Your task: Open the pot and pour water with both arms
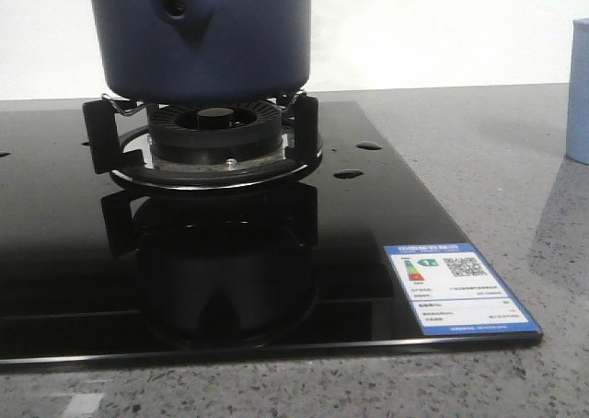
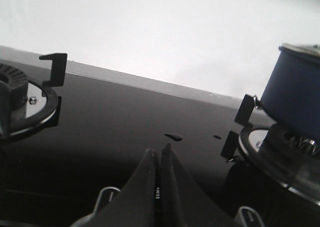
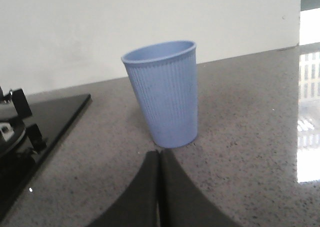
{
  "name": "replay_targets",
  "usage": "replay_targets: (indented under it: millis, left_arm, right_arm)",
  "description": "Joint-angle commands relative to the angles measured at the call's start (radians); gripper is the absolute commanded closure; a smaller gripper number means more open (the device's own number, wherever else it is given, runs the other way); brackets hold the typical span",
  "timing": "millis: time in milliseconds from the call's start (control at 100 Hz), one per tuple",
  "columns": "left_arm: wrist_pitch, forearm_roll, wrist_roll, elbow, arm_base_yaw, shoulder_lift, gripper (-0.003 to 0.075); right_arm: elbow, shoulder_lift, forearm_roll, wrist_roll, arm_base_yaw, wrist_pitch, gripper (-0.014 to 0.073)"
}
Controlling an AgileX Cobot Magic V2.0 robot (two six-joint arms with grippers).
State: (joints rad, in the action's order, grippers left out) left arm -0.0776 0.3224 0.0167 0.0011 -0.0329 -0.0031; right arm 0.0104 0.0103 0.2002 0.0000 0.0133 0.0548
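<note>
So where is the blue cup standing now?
The cup stands upright on the grey counter, to the right of the black stove top, directly ahead of the right gripper.

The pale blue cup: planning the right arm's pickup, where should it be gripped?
Judging by its shape, grip the cup across its ribbed wall, about mid-height, coming in level from the side facing the right end effector. It stands upright, open-topped, handleless, apart from the stove.

The pot (image 1: 202, 36) sits on the burner (image 1: 213, 137) of the cooktop (image 1: 368, 243). The cup (image 1: 578, 91) stands on the counter (image 1: 515, 151) at the pot's three o'clock, well apart.
</note>
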Motion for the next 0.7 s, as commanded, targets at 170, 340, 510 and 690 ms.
replay_targets:
  millis: [170, 340, 510, 690]
  left_arm:
    - [0.12, 0.347, 0.008, 0.0, 0.0, -0.03, 0.0741]
    - [0.058, 0.333, -0.003, -0.07, 0.0, -0.028, 0.0741]
    - [-0.092, 0.162, -0.097, -0.245, 0.0, 0.035, 0.0741]
    - [-0.208, 0.148, -0.287, -0.465, 0.0, 0.186, 0.0741]
  right_arm:
    - [0.012, 0.017, 0.277, 0.0, -0.002, -0.14, 0.0664]
    - [-0.076, 0.012, 0.272, -0.015, -0.002, -0.034, 0.0663]
    - [-0.224, -0.077, 0.171, -0.061, -0.002, 0.111, 0.066]
    - [-0.406, -0.28, 0.065, -0.098, -0.002, 0.253, 0.066]
